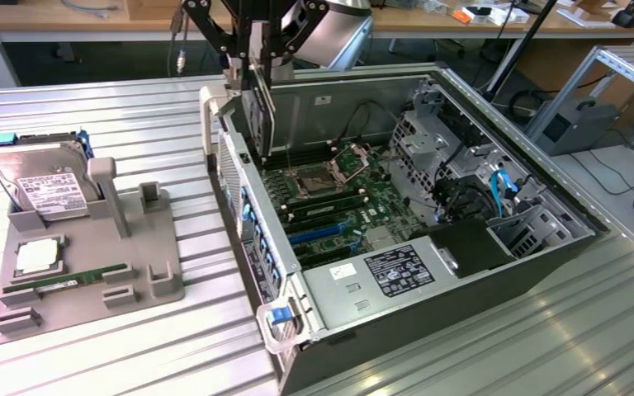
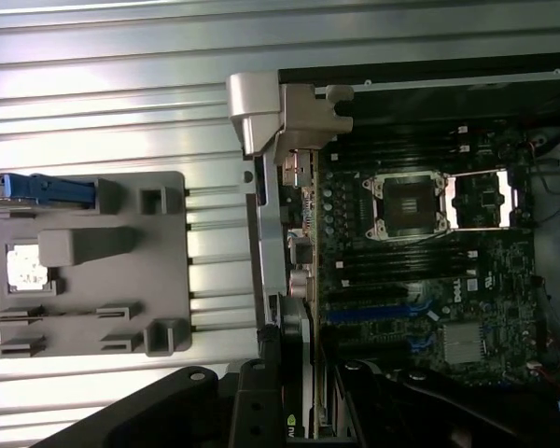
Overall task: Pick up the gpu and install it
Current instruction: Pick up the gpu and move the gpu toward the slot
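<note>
The gpu (image 1: pixel 257 107) is a thin dark card hanging upright and edge-on from my gripper (image 1: pixel 257 62), which is shut on its upper part. It hangs above the open computer case (image 1: pixel 339 91), over the case's side on the exterior view's left, close to the motherboard (image 1: pixel 339 190). The blue expansion slots (image 1: pixel 323 233) lie lower on the board, nearer the camera. In the wrist view the gpu (image 2: pixel 299 369) shows as a narrow silvery edge between my dark fingers (image 2: pixel 257 406), beside the case's rear panel.
A grey holder tray (image 1: pixel 86 272) on the exterior view's left carries a hard drive (image 1: pixel 42 186), a green memory stick (image 1: pixel 69 280) and a processor chip (image 1: pixel 36 256). Drive cages and cables (image 1: pixel 482 181) fill the case's far side. Desks stand behind.
</note>
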